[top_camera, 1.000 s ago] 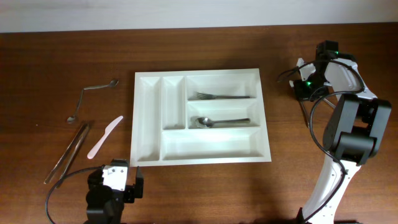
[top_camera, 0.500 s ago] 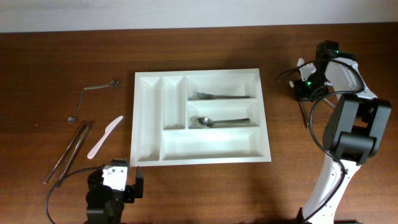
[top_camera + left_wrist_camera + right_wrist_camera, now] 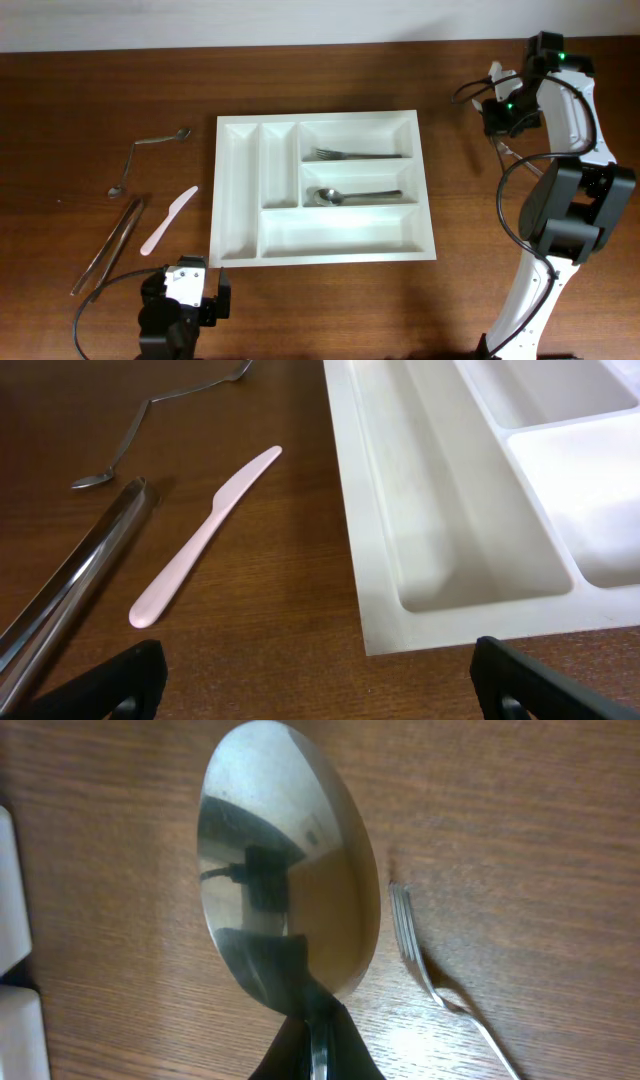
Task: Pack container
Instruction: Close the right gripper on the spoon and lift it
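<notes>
White plastic container [image 3: 238, 190] lies flat at centre of table [image 3: 100, 80], fork [image 3: 355, 154] and spoon [image 3: 355, 195] already in its two short compartments. Judged light, stiff, smooth, somewhat slippery. Best hold is raised outer rim, though it probably needs no lifting.

Left gripper [image 3: 335, 678] is spread wide, empty, near container's front-left corner. Right gripper [image 3: 503, 108] is closed on handle of large spoon [image 3: 285, 870]; second fork [image 3: 430, 970] lies on table beside it.

Against half second ago: right gripper now further toward far table edge. Left arm, container unchanged.
</notes>
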`<state>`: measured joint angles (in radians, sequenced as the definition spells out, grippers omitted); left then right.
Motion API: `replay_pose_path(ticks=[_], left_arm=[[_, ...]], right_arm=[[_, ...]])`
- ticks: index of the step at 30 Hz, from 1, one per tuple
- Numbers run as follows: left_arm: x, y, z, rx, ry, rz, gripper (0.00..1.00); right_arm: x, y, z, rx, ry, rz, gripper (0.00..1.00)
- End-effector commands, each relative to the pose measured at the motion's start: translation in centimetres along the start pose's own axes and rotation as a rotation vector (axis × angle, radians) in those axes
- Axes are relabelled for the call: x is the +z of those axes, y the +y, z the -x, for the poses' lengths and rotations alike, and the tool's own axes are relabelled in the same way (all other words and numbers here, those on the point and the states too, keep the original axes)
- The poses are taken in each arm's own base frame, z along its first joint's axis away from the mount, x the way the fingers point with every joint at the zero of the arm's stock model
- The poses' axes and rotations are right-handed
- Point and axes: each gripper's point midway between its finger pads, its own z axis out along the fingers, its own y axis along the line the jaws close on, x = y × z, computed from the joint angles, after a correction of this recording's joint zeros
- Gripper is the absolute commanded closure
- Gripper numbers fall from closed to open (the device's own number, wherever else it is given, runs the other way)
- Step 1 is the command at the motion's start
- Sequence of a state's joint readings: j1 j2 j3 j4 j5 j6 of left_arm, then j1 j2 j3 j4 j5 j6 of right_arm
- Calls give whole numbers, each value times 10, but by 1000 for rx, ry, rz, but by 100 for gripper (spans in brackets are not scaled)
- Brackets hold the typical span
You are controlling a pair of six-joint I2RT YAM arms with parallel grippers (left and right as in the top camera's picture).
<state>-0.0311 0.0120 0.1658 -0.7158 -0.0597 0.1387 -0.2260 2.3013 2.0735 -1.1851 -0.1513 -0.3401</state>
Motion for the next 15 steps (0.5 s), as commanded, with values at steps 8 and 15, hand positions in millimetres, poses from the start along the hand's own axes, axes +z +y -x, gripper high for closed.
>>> replay_pose_path(ticks=[8, 15], left_arm=[[0, 1, -1, 15, 1, 5, 1], [0, 1, -1, 15, 1, 5, 1]], right_arm=[[-9, 30, 14, -50, -27, 28, 96], [-36, 65, 36, -159, -84, 31, 96]])
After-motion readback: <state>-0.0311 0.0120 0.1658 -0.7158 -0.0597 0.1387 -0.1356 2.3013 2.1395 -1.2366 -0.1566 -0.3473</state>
